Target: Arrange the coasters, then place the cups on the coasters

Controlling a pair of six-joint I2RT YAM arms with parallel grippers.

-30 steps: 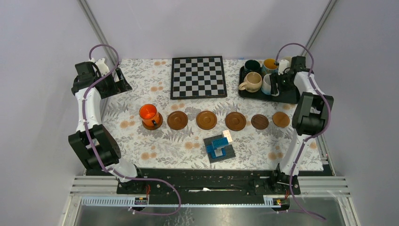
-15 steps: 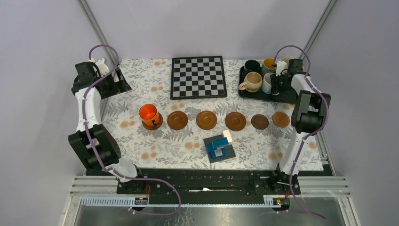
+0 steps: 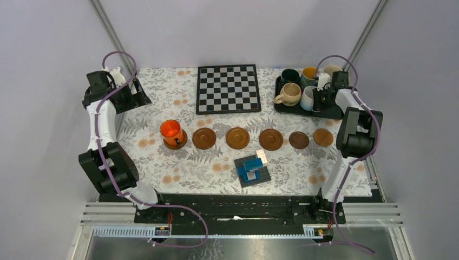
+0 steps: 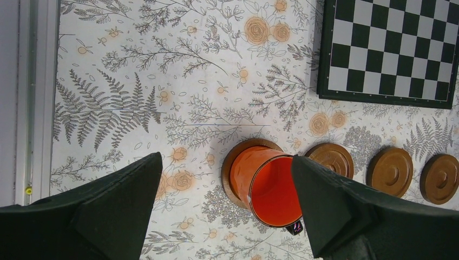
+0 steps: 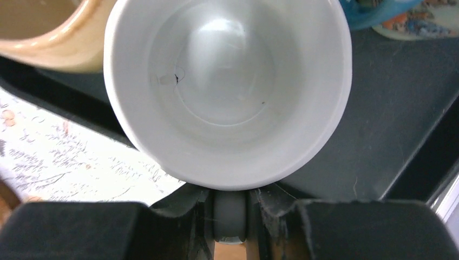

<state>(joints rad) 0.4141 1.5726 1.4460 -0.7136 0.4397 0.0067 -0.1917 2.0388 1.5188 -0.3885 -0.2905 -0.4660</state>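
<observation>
Mid-tabletop (image 3: 178,162), five coasters (image 3: 237,137) sit bare beside the orange cup (image 3: 172,131), which stands on its own disc, while the left jaws hang wide open over the far-left corner. Out on the black tray (image 5: 352,135) at far right, the right jaws are clamped shut on the handle (image 5: 230,219) of the white cup (image 5: 227,86), its bowl dead ahead of them. The beige cup (image 5: 48,32) is crowding it, so I'd call for a straight, level lift before swinging to a free coaster.
</observation>
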